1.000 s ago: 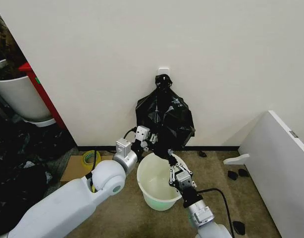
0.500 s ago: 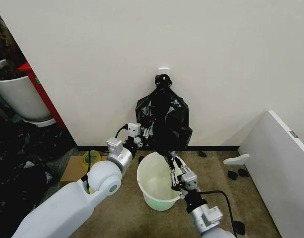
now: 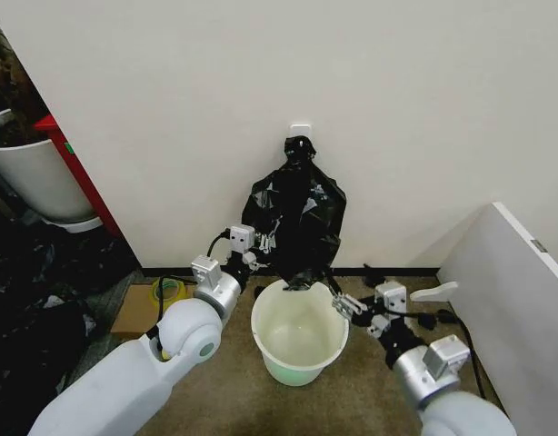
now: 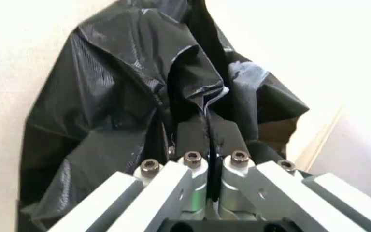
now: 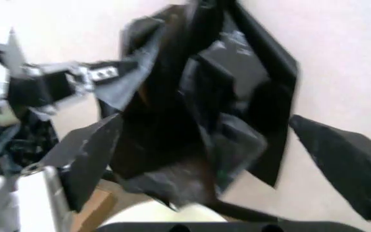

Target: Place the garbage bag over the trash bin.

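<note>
Left gripper [image 3: 261, 257] is the one I have working, clamped on a fold of the garbage bag [image 3: 297, 222] at the bag's left edge; my left wrist view shows the two fingers [image 4: 195, 137] pressed together with film between them. That bag hangs against the wall from a knotted top, its lower hem dangling just above the far rim of the trash bin [image 3: 299, 334], which stands on the carpet between my arms, empty and unlined. On the right, my right gripper [image 3: 344, 305] sits just beside the bin's right rim with its fingers spread apart and nothing in them. I judge the step to be opening the bag's mouth: next I need a second hold on the hem opposite, then to spread it and draw it down around the rim. Off left, a cardboard sheet [image 3: 132, 309] with a tape roll [image 3: 168, 290] lies clear; the white panel [image 3: 515, 300] at right crowds that arm's swing.
</note>
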Robot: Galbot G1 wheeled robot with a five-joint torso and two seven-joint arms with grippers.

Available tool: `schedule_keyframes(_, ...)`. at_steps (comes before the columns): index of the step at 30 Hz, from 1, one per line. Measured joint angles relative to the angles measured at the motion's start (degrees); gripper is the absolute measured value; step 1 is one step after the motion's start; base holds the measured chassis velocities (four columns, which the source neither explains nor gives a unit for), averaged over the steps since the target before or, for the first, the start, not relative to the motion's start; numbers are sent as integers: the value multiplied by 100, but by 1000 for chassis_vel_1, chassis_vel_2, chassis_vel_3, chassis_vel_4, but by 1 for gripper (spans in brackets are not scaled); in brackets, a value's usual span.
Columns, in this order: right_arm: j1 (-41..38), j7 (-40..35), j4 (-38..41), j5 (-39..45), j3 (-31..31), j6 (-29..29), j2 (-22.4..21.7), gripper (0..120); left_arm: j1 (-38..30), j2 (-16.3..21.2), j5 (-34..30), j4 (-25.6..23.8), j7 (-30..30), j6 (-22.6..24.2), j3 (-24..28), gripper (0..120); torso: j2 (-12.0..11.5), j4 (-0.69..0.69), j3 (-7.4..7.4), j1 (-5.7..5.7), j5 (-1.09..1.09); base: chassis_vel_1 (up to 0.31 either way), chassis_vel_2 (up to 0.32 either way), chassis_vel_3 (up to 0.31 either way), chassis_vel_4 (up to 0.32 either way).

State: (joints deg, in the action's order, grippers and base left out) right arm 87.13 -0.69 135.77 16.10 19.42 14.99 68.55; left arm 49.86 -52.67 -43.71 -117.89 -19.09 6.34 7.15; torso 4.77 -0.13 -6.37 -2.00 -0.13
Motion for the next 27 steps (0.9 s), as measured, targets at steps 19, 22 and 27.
schedule_keyframes(19, -2262, 183, -1831, -347, -1124, -309, -231, 70, 409, -109, 219, -117, 47, 40, -305, 0, 0, 0, 0, 0, -1, 0, 0, 0, 0)
schedule_keyframes(22, -2352, 170, -1902, -361, -1201, -307, -222, 60, 455, -139, 224, -128, 51, 40, -339, 0, 0, 0, 0, 0, -1, 0, 0, 0, 0)
schedule_keyframes(27, -2470, 117, -2009, -378, -1305, -282, -169, 47, 489, -161, 227, -141, 53, 41, -366, 0, 0, 0, 0, 0, -1, 0, 0, 0, 0)
